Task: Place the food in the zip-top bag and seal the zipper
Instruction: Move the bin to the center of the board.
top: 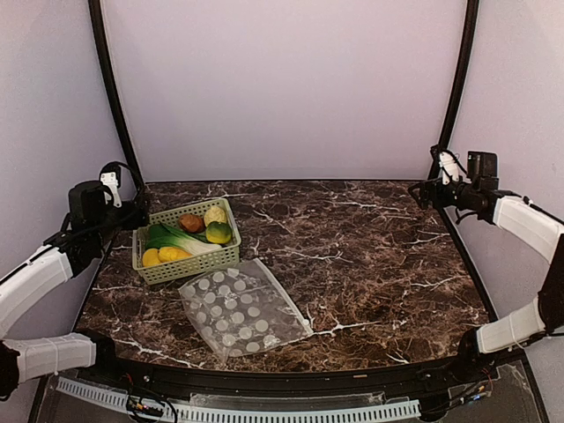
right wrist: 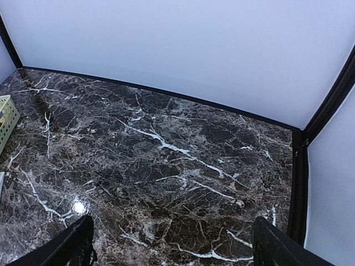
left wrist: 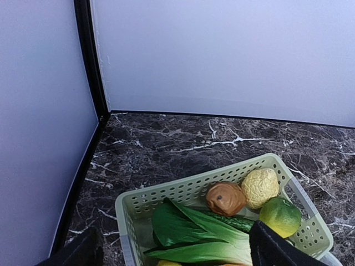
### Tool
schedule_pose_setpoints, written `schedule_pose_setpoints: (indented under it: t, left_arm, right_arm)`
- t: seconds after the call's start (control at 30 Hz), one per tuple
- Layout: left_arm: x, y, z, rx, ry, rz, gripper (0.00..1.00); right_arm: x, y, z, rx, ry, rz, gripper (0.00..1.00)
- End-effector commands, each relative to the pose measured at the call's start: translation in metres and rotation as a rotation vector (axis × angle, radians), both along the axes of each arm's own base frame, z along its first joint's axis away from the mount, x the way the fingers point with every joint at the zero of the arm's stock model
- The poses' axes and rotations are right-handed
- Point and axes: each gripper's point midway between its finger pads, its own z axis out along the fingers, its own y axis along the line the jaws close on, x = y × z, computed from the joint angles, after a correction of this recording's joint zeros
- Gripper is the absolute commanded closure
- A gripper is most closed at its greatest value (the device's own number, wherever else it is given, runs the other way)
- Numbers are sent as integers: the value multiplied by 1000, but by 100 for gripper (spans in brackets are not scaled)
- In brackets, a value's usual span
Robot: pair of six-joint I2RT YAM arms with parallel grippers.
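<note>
The food all sits in the light green basket (top: 187, 268) at about ten o'clock on the table (top: 370, 264): a leek (top: 189, 243), a green fruit (top: 218, 233), a brown one (top: 190, 222), a pale bumpy one (top: 215, 214) and yellow pieces (top: 164, 256); the zip-top bag (top: 242, 310) lies flat and empty just at the basket's five o'clock. The left gripper (left wrist: 177, 247) hangs over the basket, jaws wide apart and holding nothing; the right gripper (right wrist: 175, 246), jaws likewise spread and empty, hovers well away at two o'clock above bare marble. The risks look plain: the bag's mouth seems pressed flat, and I cannot tell which edge carries the zipper, so food dropped without the other arm lifting a lip would likely roll off; the thin film may skate on the glossy top; the leek lies across its neighbours and could drag them out; the light basket might shift under a pinch; a long leek may foul the seal.
</note>
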Motion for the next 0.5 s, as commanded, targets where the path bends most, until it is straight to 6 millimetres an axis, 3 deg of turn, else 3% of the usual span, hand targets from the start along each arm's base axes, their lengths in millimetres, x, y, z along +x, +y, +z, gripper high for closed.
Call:
schedule_pose_setpoints:
  t: [0.0,0.3,0.47]
  left_arm:
    - [2,-29,-8,-51,19,-143,6]
    - [-6,-70,1,-67,25,-308,1]
    - [1,-43,11,-77,48,-117,1]
  right_arm:
    - [-1,-10,6,-11,-74,-45,3]
    - [-9,13,-9,38,-47,100,1]
    - [-17,27,-16,54,-26,201,1]
